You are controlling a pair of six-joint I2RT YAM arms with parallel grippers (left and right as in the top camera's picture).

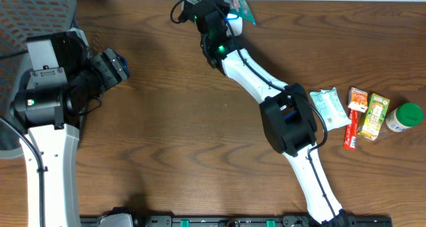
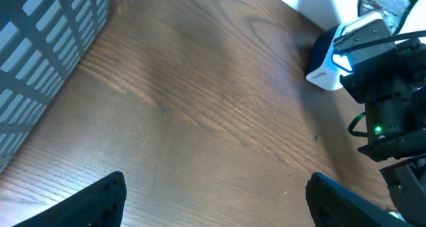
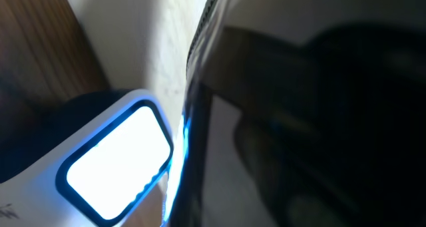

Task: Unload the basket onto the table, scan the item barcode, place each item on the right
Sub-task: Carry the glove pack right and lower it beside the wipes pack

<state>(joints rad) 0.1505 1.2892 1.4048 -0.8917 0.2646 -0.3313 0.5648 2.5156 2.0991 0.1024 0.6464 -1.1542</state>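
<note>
Two jaws of the left gripper (image 2: 214, 199) stand released above the table (image 2: 200, 107), well apart from the task item. Farther off, the right gripper (image 1: 214, 7) is clenched on the green packet (image 1: 243, 10), held just beside the lit scanner (image 3: 113, 162) window.

The wooden surface (image 1: 166, 120) is lit evenly and softly from above, and faint, diffuse shadows are cast beside the arms. A bright white-blue glow is given off by the scanner (image 3: 116, 154), overexposed in the right wrist view, where the packet (image 3: 319, 120) is rendered dark and out of focus. The left arm's fingers (image 2: 93, 200) are blurred at the frame's lower edge.
</note>
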